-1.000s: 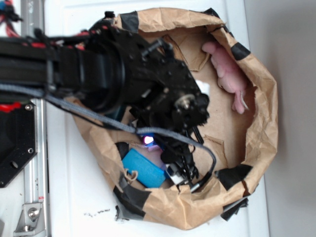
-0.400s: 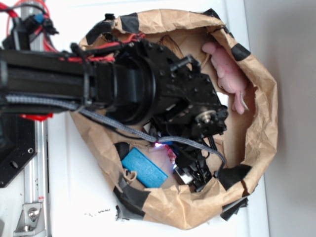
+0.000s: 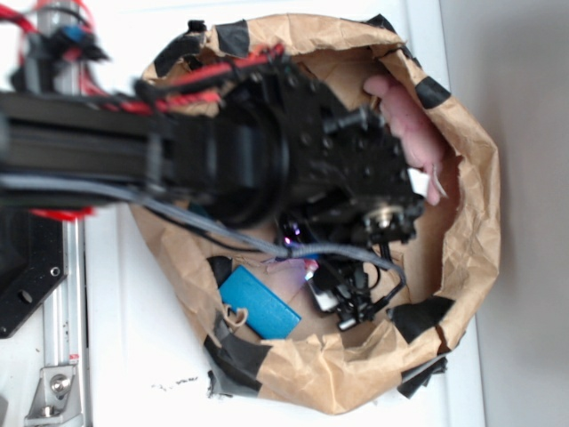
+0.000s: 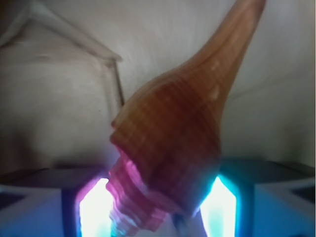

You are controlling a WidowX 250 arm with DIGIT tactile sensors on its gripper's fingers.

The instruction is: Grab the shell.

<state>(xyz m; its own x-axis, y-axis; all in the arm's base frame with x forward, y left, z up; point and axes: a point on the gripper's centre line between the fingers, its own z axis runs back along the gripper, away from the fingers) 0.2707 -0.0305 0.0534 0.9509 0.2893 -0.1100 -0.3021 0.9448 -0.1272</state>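
The shell (image 4: pixel 173 133) fills the wrist view: orange-tan, ridged, its long tip pointing up and away. Its wide whorled end sits between the two glowing fingers (image 4: pixel 94 207) of my gripper (image 4: pixel 155 207), which is shut on it, both pads against its sides. In the exterior view the gripper (image 3: pixel 348 307) hangs inside the brown paper bag (image 3: pixel 471 240) near its lower wall. The black arm hides the shell there.
A blue block (image 3: pixel 258 302) lies in the bag left of the gripper. A pink plush toy (image 3: pixel 409 124) lies at the bag's upper right. Black tape patches (image 3: pixel 422 316) mark the crumpled bag walls. A metal rail (image 3: pixel 62 294) runs along the left.
The arm has swung to the right across the bag, and the wrist now covers part of the pink toy. The gripper has moved slightly right and up from the bag's lower wall.
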